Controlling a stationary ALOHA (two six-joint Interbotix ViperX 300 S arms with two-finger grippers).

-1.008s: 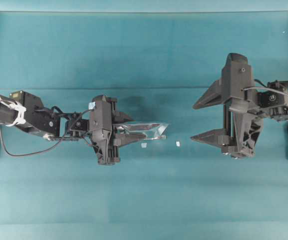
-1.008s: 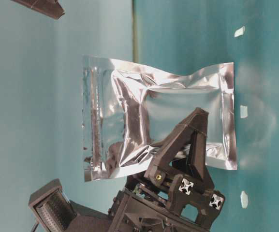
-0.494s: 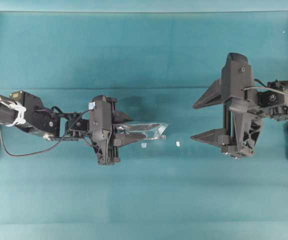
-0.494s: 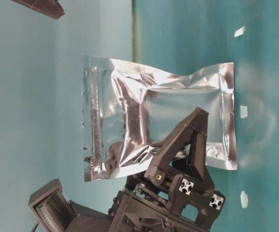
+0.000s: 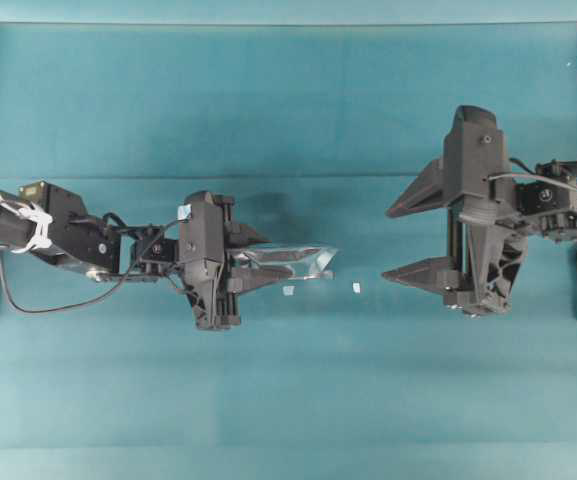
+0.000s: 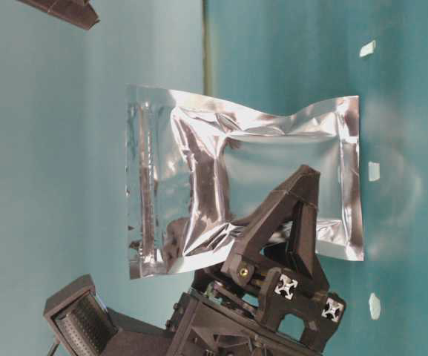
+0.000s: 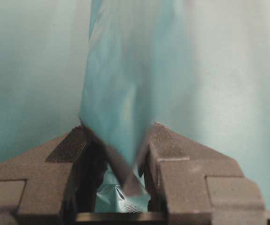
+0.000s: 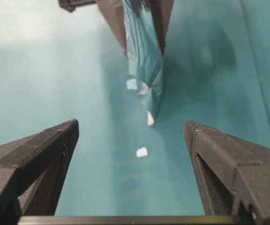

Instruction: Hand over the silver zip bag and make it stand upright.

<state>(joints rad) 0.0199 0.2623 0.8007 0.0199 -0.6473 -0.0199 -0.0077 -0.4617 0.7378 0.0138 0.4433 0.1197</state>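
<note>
The silver zip bag (image 5: 303, 258) is a shiny, crinkled foil pouch, seen edge-on from overhead. In the table-level view the silver zip bag (image 6: 258, 148) shows its broad face, zip strip on the side away from the table. My left gripper (image 5: 278, 254) is shut on its near side; one finger (image 6: 297, 211) crosses its face. In the left wrist view the bag (image 7: 130, 89) rises from between the shut gripper (image 7: 118, 136). My right gripper (image 5: 387, 245) is wide open and empty, to the right of the bag. In its wrist view the bag (image 8: 144, 51) hangs ahead of the gripper (image 8: 131, 129).
Small white scraps (image 5: 288, 291) (image 5: 356, 287) lie on the teal table between the grippers; one scrap (image 8: 142, 152) lies between the right fingers' line of sight. I cannot tell whether the bag's far edge touches the table.
</note>
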